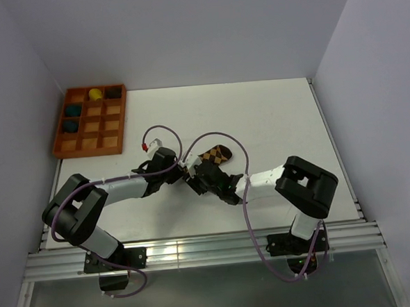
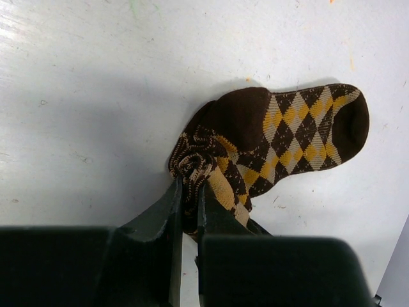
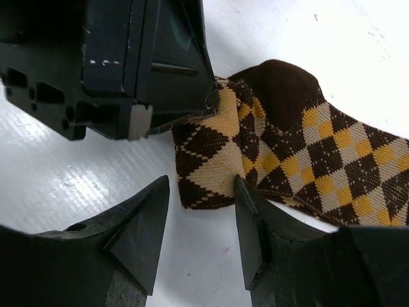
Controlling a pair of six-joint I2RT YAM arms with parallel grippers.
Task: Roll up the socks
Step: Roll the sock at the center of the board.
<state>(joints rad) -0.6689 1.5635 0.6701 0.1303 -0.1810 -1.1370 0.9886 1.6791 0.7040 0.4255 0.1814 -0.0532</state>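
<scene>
"So, what lies on the table (image 1: 272, 114)?"

"Mostly bare white surface. The left arm (image 1: 120, 188) and the right arm (image 1: 266, 180) reach in from the bottom of the frame and meet near its centre. A wooden tray (image 1: 86, 152) sits at the upper left, with small round things in its upper compartments."

"And the sock?"

"The argyle sock (image 2: 287, 128), brown with yellow and cream diamonds, lies on the table at the centre. Its toe is flat and its cuff end is bunched."

"The fingers?"

"The left gripper (image 2: 190, 188) has its fingers pinched tight on that bunched cuff. The right gripper (image 3: 201, 192) has its fingers spread apart, straddling the sock's lower-left corner; whether they touch the fabric I cannot tell."
</scene>
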